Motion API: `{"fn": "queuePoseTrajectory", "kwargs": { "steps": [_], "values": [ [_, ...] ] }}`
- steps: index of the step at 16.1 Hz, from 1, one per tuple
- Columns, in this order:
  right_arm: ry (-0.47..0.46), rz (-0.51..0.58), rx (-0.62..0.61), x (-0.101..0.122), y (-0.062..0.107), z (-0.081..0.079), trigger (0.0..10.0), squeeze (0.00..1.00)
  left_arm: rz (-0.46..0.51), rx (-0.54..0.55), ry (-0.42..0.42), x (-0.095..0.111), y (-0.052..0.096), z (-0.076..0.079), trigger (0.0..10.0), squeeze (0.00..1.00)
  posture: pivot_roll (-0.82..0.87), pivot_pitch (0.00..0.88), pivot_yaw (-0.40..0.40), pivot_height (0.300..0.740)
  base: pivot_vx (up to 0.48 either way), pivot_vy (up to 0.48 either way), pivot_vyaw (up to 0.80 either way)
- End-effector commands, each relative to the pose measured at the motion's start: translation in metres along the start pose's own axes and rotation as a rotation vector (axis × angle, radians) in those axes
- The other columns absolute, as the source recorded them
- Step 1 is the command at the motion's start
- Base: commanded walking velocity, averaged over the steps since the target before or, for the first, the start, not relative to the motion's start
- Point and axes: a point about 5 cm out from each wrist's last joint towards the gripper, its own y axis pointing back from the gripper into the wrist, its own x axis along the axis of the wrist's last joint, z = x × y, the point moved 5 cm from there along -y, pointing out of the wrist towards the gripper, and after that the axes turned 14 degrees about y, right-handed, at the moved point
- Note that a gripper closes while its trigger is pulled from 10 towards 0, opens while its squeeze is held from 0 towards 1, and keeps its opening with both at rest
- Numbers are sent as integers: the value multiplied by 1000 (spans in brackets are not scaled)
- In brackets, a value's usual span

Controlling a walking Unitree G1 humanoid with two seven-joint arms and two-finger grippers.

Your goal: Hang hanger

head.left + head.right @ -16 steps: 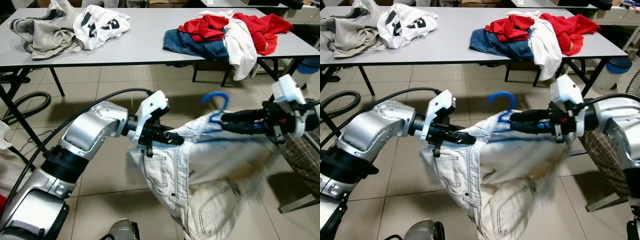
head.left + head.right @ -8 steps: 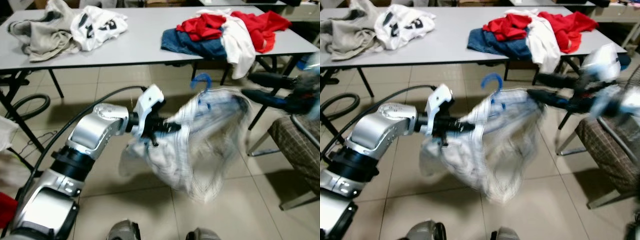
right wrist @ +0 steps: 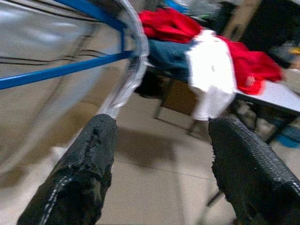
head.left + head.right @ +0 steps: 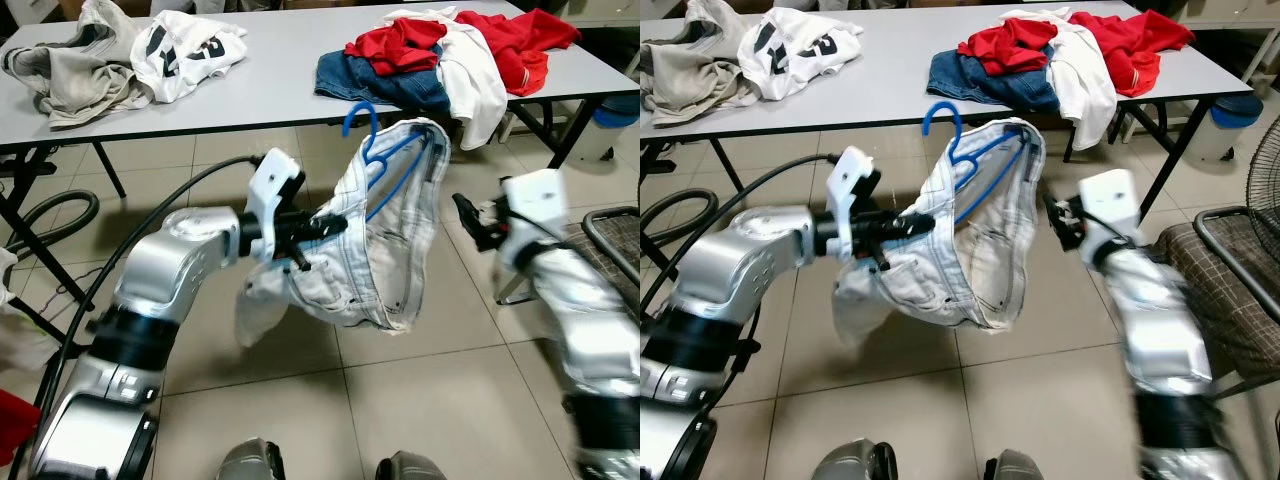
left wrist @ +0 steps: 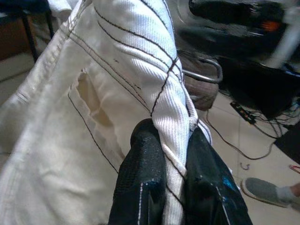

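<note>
The left pincer (image 4: 318,228) is clamped on a fold of the white jeans' (image 4: 385,250) waistband, holding them in the air above the tiled floor (image 4: 440,390) in front of the grey table (image 4: 270,85). A blue hanger (image 4: 375,165) sits inside the waistband with its hook sticking up. The right pincer (image 4: 470,222) is just beside the jeans, its fingers (image 3: 79,173) spread wide and holding nothing.

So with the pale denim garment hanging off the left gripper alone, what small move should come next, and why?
Probably bring the right gripper to the free right edge of the waistband and grip it. Its fingers are open with nothing between them, beside the white denim garment, whereas the left gripper pinches only a fold of the waistband, so the right edge hangs with nothing holding it.
</note>
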Motion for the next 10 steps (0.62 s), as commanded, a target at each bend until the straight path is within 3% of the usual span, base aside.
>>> {"fn": "queuePoseTrajectory", "kwargs": {
  "steps": [1, 2, 3, 4, 8, 9, 10],
  "values": [
    [53, 15, -71, 6, -6, 9, 10000, 1000, 39, -51, -41, 14, 5, 12, 0, 0, -132, 0, 16, 740, 0, 0, 0],
    [60, 12, -79, 6, -8, 9, 10000, 1000, 42, -56, -40, 14, 6, 12, 0, 0, -127, 0, 11, 740, 0, 0, 0],
    [62, 19, -81, 5, -13, 10, 10000, 537, 36, -81, -44, 13, 11, 15, 0, 0, -117, 0, 5, 740, 0, 0, 0],
    [52, 33, -60, 5, -18, 11, 10000, 0, 25, -97, -54, 13, 15, 17, 0, 0, -111, 0, 0, 740, 0, 0, 0],
    [5, 72, 84, 1, -24, 7, 10000, 0, 7, -147, -75, 18, 25, 20, 0, 0, -109, 0, 8, 740, 0, 0, 0],
    [-12, 79, 118, -1, -25, 6, 6235, 0, 1, -167, -80, 19, 27, 23, 0, 0, -108, 0, 9, 740, 0, 0, 0],
    [-22, 84, 134, -1, -25, 5, 6235, 0, -2, -174, -81, 19, 28, 23, 0, 0, -108, 0, 10, 740, 0, 0, 0]
  ]
}}
